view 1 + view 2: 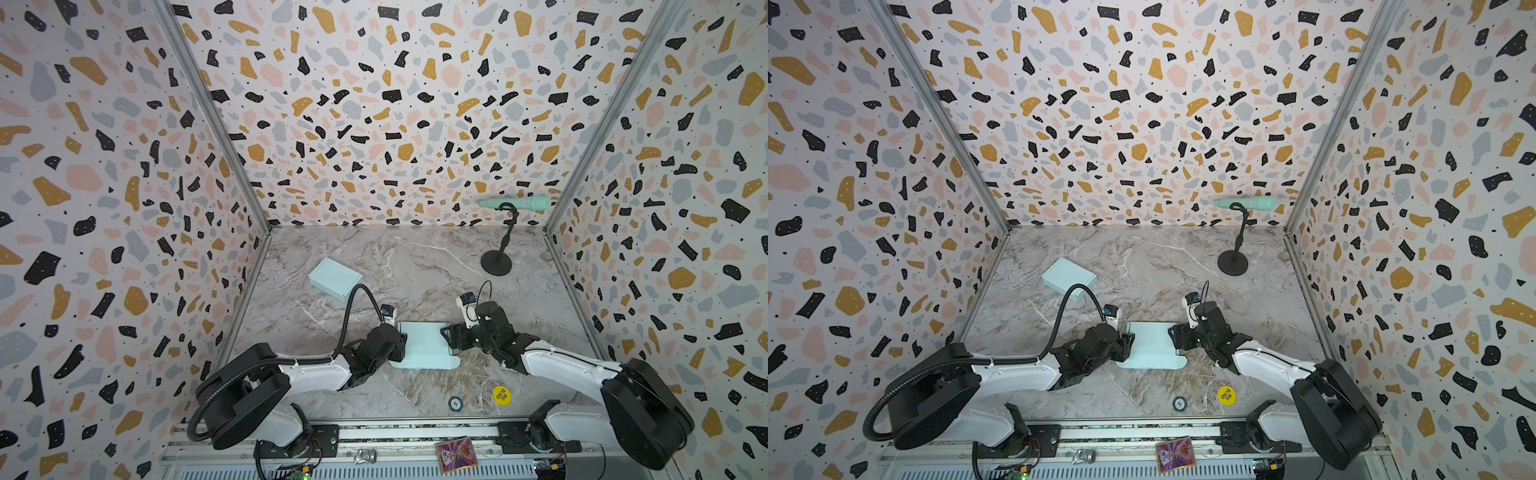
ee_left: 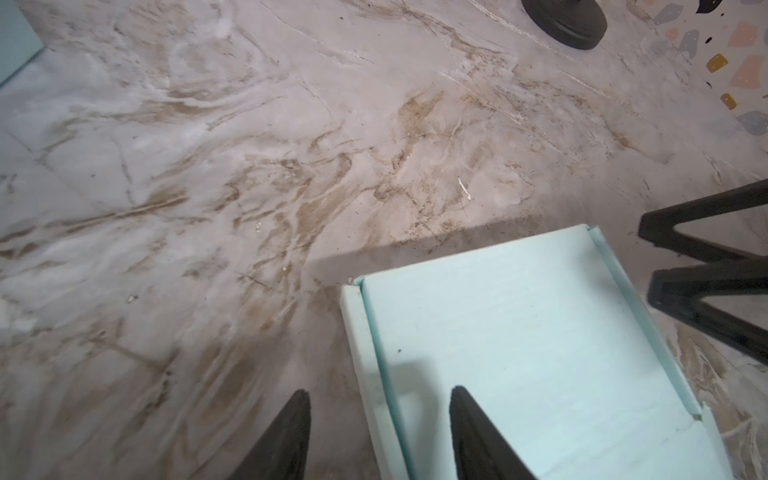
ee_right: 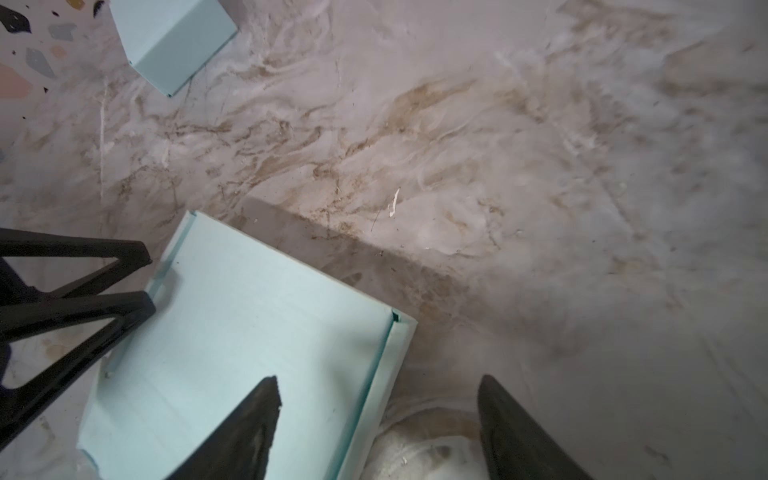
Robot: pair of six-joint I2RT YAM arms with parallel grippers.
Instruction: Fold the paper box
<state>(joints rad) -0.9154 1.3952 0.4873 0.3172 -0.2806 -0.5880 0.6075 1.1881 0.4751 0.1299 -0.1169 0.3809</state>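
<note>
The pale blue paper box (image 1: 424, 345) (image 1: 1150, 345) lies on the marble table, between both arms, with its side walls raised, its lid folded over and a flap flat toward the front. My left gripper (image 1: 402, 343) (image 2: 380, 390) is open and straddles the box's left wall, one finger over the lid and one outside. My right gripper (image 1: 445, 336) (image 3: 378, 378) is open and straddles the right wall in the same way. Neither pair of jaws presses on the wall. The box lid (image 2: 519, 332) (image 3: 249, 332) fills much of each wrist view.
A second, closed pale blue box (image 1: 334, 278) (image 1: 1069, 277) sits at the back left. A microphone stand (image 1: 496, 262) is at the back right. Near the front edge lie a yellow disc (image 1: 501, 395) and a small dark chip (image 1: 455, 403).
</note>
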